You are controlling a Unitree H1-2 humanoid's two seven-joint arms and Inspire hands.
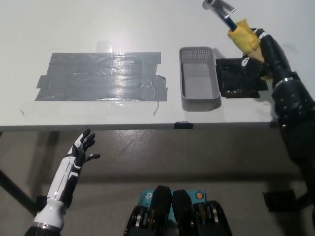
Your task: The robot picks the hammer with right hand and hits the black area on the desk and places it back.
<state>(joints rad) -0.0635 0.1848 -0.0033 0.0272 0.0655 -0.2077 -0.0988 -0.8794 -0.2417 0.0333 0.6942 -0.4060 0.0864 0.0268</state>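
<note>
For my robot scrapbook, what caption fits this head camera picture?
Black right hand lifts the hammer above the grey tray; white left hand waits below.
</note>
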